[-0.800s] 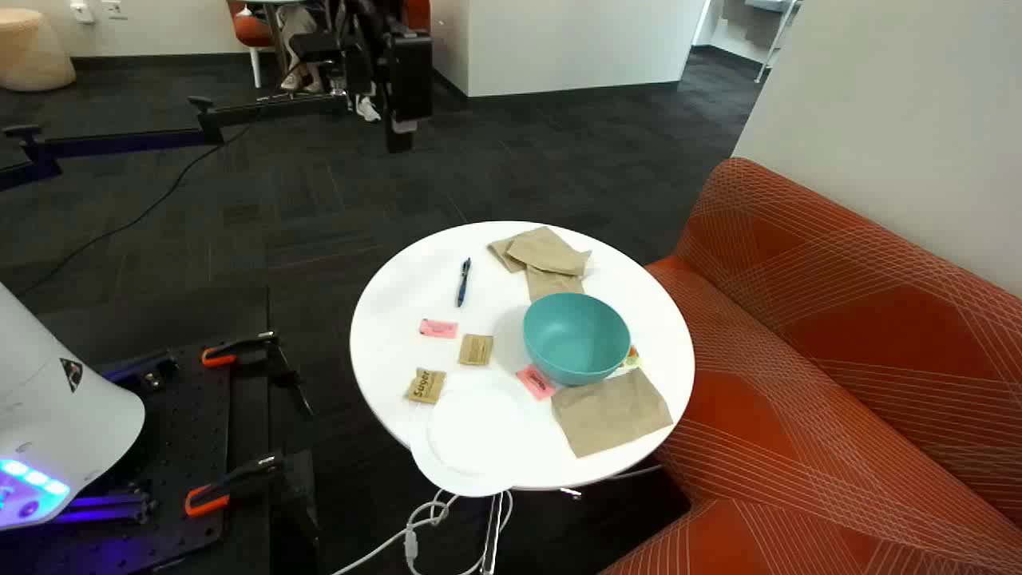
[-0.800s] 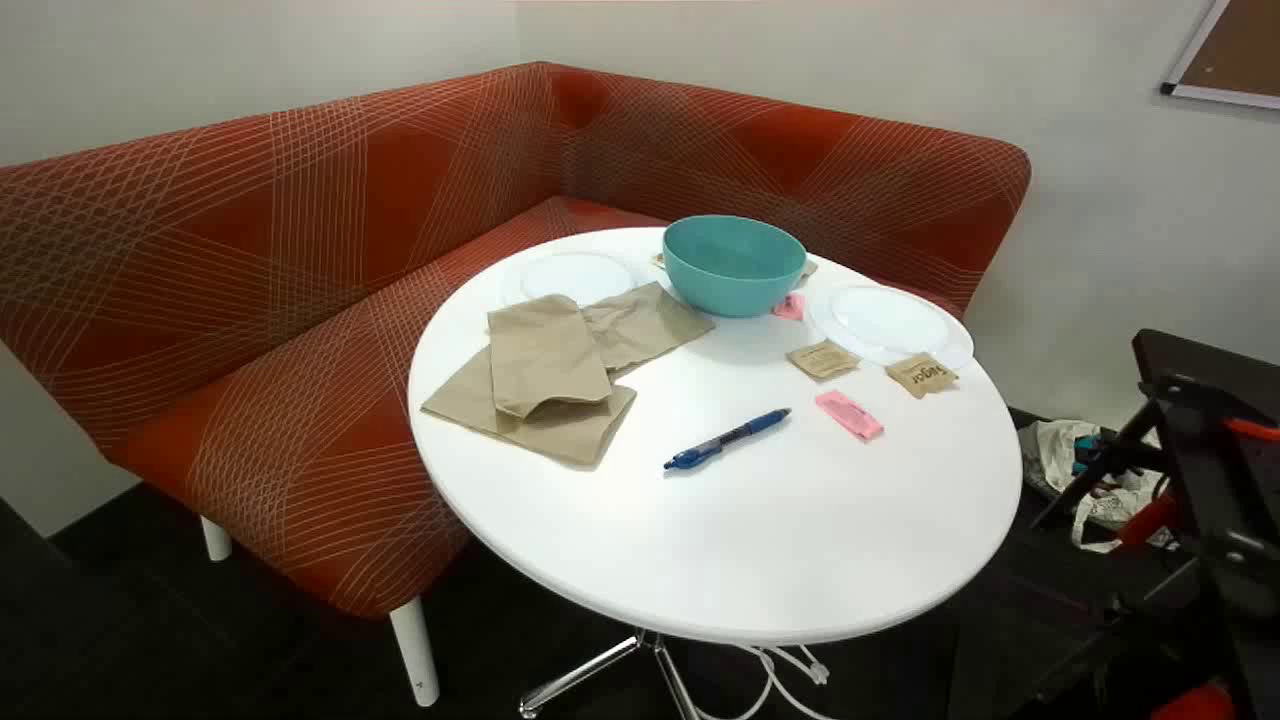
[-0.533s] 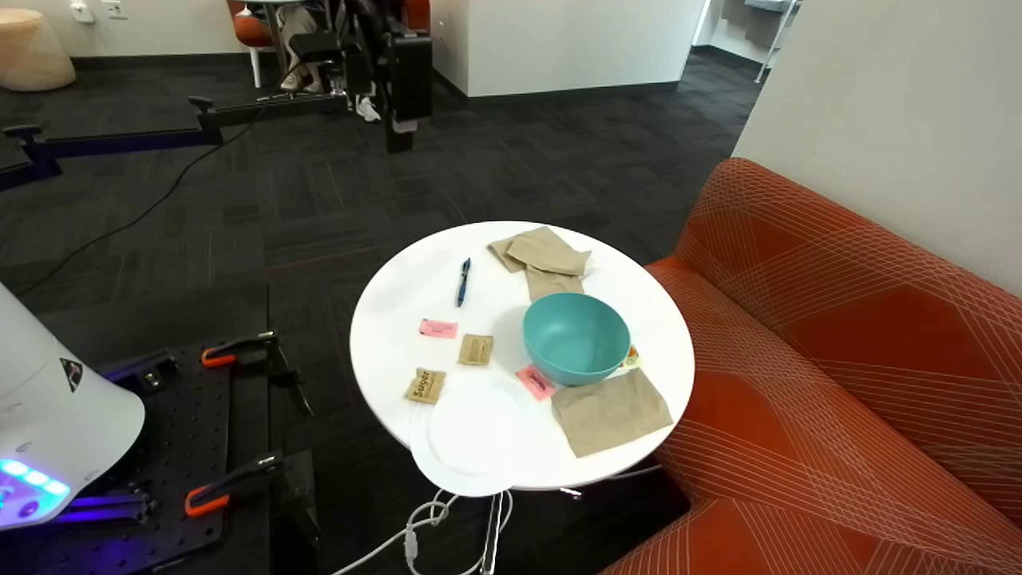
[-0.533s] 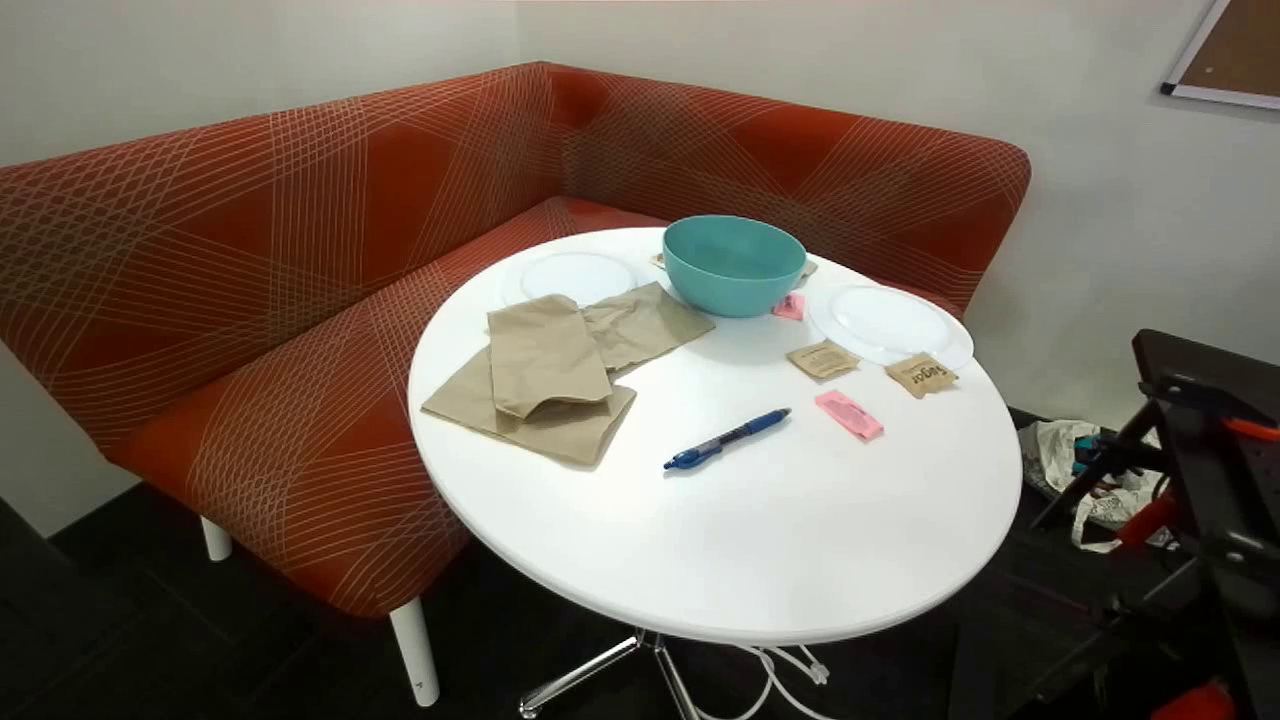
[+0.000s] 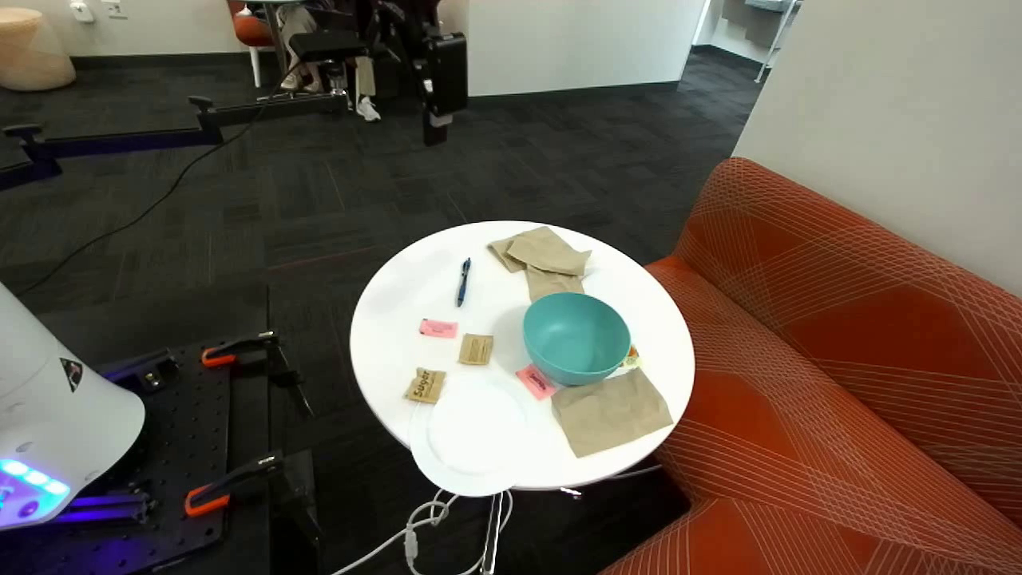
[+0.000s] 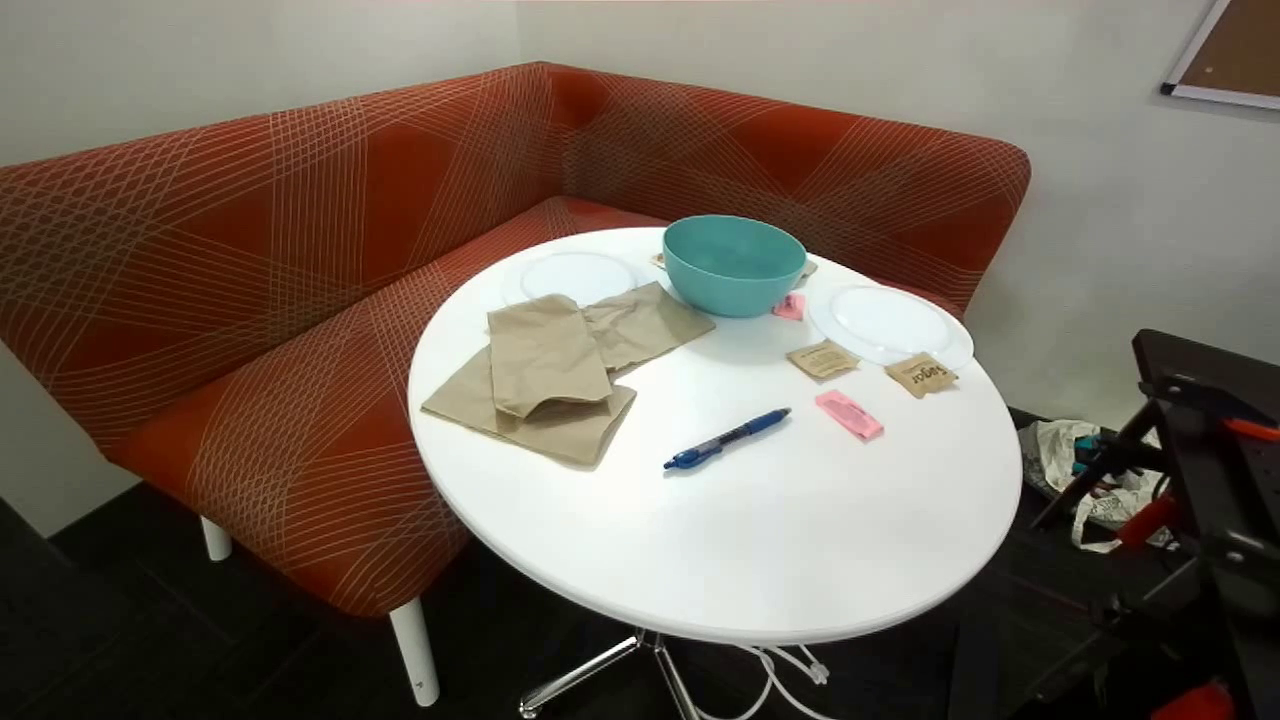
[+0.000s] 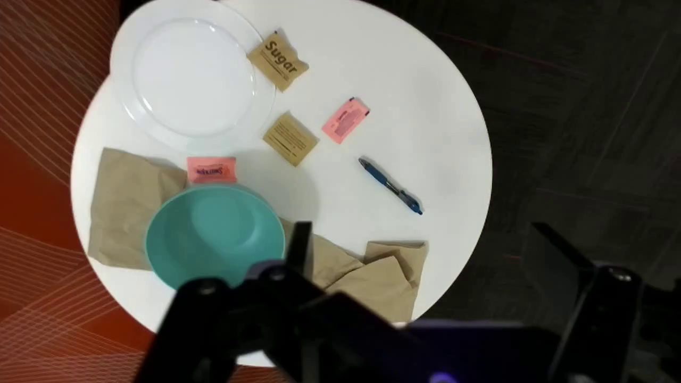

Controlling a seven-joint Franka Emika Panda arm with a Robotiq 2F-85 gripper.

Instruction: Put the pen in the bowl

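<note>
Here the claw point(image 7: 423, 231) stands spread wide. In an exterior view, the pen point(image 6: 728, 440) lies on the table point(image 6: 850, 540), at six o'clock from the teal bowl point(image 6: 735, 270).

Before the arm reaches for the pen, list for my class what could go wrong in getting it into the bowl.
The slim blue pen lies flat, so the open tool might miss it or scrape the white tabletop.
Brown paper napkins lie nearby, so the tool may snag one.
The teal bowl has a raised wall, so a pen carried too low could strike it and shove the bowl.
</note>
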